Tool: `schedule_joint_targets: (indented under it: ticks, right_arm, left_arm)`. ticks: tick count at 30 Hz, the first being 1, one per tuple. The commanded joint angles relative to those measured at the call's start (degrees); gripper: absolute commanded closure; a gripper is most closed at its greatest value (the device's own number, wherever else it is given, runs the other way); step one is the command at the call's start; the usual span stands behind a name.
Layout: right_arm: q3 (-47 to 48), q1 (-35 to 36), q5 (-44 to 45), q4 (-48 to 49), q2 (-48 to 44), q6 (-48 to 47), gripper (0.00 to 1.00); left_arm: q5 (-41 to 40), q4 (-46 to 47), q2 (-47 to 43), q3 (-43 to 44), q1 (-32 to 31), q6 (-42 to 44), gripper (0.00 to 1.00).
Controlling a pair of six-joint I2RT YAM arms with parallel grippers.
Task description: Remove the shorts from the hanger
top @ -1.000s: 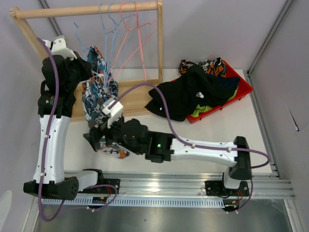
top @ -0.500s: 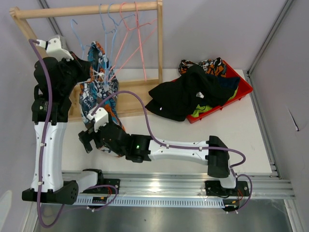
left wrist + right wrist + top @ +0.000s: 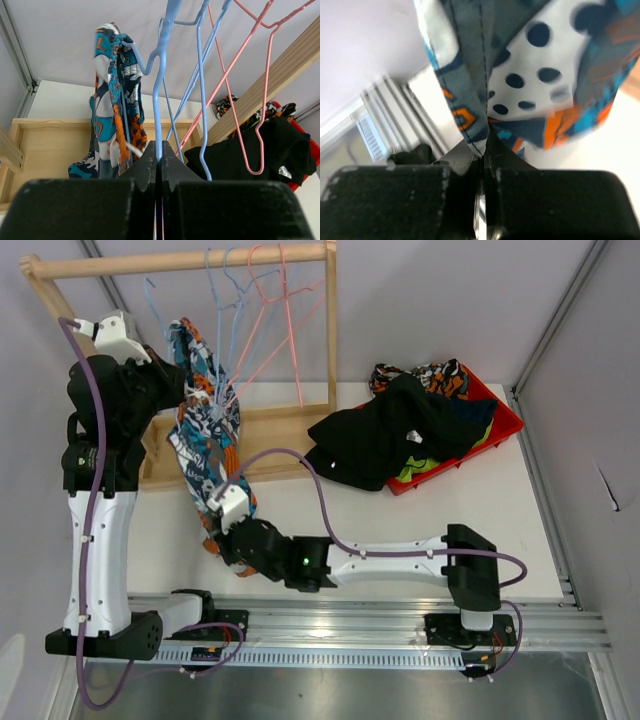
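Note:
The blue-orange-white patterned shorts [image 3: 198, 435] hang stretched from a light blue wire hanger [image 3: 163, 75], slanting down from the rack toward the near edge. My left gripper [image 3: 161, 150] is shut on that hanger's wire below its hook; in the top view it [image 3: 190, 392] sits just left of the shorts' top. My right gripper [image 3: 484, 147] is shut on the shorts' [image 3: 530, 75] lower hem, with the fabric's seam pinched between the fingers. Seen from above, the right gripper [image 3: 213, 538] is low at the shorts' bottom end.
A wooden rack [image 3: 190, 260] stands at the back left with more blue and pink wire hangers [image 3: 285, 310] on its bar. A red tray [image 3: 505, 420] at the right holds a heap of black shorts [image 3: 390, 435], lime green shorts [image 3: 420, 470] and camouflage shorts [image 3: 430, 375].
The right gripper went from open to shut on the shorts' lower hem and moved down. The shorts now hang stretched. The left arm lifted the hanger slightly.

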Motion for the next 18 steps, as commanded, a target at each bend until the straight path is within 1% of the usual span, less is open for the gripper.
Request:
schedule_joint_targets:
  ticks: [1,4,7,9,12,15,17,18]
  right_arm:
    - [-10.1,4.5,2.8,2.5,-6.1,3.9,1.00]
    - [-17.6,8.6,6.5,2.4,-9.2,7.2,1.00]
    - [-22.1,11.2,9.0,1.7,-11.2,9.6,1.00]
    - [-23.5,12.4,10.3,1.6,-11.4,10.2,1.00]
    - [-23.9,13.3,10.9,1.1,-10.7,11.1,1.00]
    - [-23.0,13.2,12.2,1.9,-10.2,9.8,1.00]
    - [-21.5,11.3,14.2,1.0,-10.3,7.7,1.00]
    - [-18.9,9.8,14.5,0.3,-10.6,6.3,1.00]
  left_arm:
    - [-1.0,3.7,0.4,4.7,-0.2,1.1,1.00]
    - [-1.5,3.4,1.1,6.4,-0.2,1.3,1.00]
    - [-1.8,2.9,2.1,8.1,-0.2,1.4,1.00]
    - [-2.1,2.7,2.9,8.9,-0.2,1.5,1.00]
    - [-2.0,1.5,4.4,11.8,-0.2,1.5,1.00]
    - [-1.5,0.8,4.3,12.3,-0.2,1.5,1.00]
    - [-0.3,0.0,3.6,11.3,-0.2,1.7,1.00]
    - [0.7,-0.3,2.1,10.8,-0.2,1.6,1.00]
